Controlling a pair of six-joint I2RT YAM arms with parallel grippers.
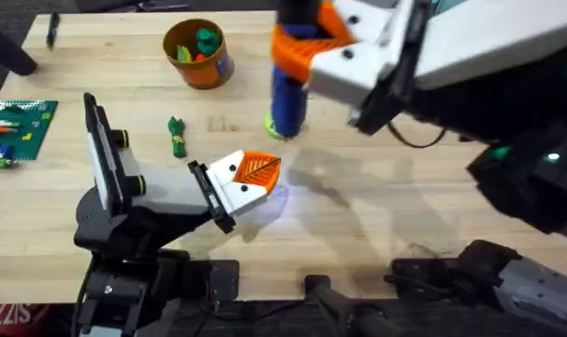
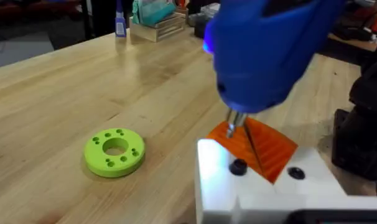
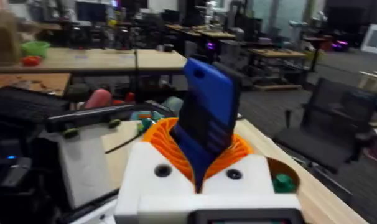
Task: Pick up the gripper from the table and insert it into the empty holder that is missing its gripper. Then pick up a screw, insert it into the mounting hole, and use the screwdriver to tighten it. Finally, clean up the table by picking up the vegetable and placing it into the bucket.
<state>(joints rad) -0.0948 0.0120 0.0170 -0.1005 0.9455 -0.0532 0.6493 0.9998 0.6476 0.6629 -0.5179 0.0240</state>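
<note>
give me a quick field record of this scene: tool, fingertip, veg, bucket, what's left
tool: blue screwdriver clamped in right end effector, bit clear of the screws
fingertip: orange gripper seated on white holder, held by left arm
vegetable: green, lying on table, left of the holder
bucket: orange-brown, far side, toys inside
other: lime-green disc on table
remaining: finish screw, bin vegetable

The left arm (image 1: 124, 201) is black and grey with small yellow-green marks. Its claw (image 1: 246, 183) has white mounts, orange ribbed pads (image 1: 258, 169) and black screws (image 2: 238, 167). The right claw (image 3: 198, 177) looks the same.
</note>
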